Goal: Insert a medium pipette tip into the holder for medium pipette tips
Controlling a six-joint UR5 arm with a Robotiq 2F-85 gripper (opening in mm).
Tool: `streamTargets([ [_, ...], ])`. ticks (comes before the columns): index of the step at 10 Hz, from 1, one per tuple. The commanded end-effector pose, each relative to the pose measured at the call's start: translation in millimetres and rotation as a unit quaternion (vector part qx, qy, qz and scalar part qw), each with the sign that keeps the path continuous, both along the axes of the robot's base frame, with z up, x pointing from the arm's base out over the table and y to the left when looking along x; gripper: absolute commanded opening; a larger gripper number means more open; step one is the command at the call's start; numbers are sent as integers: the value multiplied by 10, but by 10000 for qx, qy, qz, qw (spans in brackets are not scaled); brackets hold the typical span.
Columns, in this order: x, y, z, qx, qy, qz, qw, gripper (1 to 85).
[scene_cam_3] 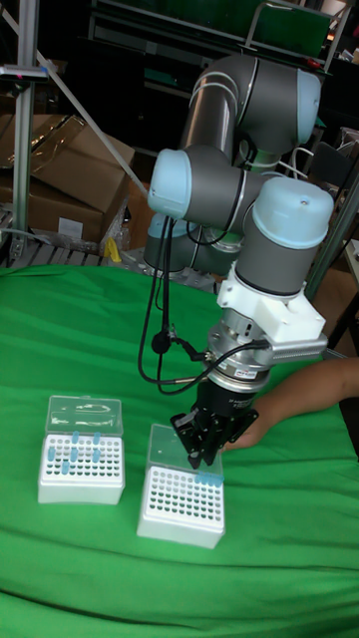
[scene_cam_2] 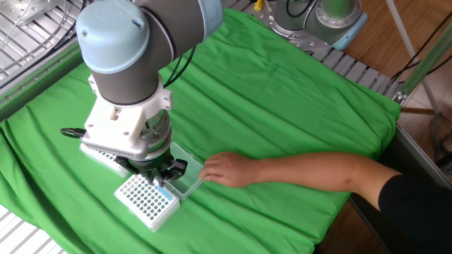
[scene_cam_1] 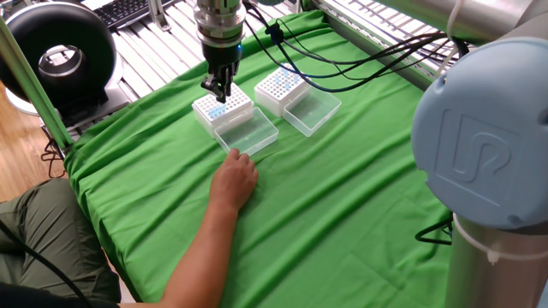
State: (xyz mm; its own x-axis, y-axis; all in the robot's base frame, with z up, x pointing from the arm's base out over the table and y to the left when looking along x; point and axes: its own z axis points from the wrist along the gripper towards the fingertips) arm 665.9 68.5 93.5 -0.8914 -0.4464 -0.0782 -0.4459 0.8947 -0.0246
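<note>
White rectangular hole-grid racks with clear hinged lids: two, one (scene_cam_3: pixel 180 506) below the arm, the other (scene_cam_3: pixel 81 467) beside it (both lids open)
Grey-and-blue robot arms: one (scene_cam_3: pixel 249 224)
Bare human hands: one (scene_cam_1: pixel 234 179)
Green cloths: one (scene_cam_1: pixel 342 197)
</note>
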Motion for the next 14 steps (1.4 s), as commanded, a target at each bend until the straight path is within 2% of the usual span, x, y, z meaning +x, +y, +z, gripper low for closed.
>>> streamTargets([
  [1,-6,-297,-34,-129,-10,295,9995,257],
  [3,-32,-508,-74,-113,-87,424,9990,260],
  [5,-87,-832,-46,-100,-111,599,9981,280],
  [7,-177,-1077,-14,-178,-99,539,9983,283],
  [9,-172,-1293,-12,-251,-148,624,9976,280],
  [11,-81,-1445,-81,-215,-204,836,9961,300],
  [12,-55,-1482,-102,-141,-226,910,9955,317],
  [14,-52,-1509,-115,-163,-224,903,9955,327],
])
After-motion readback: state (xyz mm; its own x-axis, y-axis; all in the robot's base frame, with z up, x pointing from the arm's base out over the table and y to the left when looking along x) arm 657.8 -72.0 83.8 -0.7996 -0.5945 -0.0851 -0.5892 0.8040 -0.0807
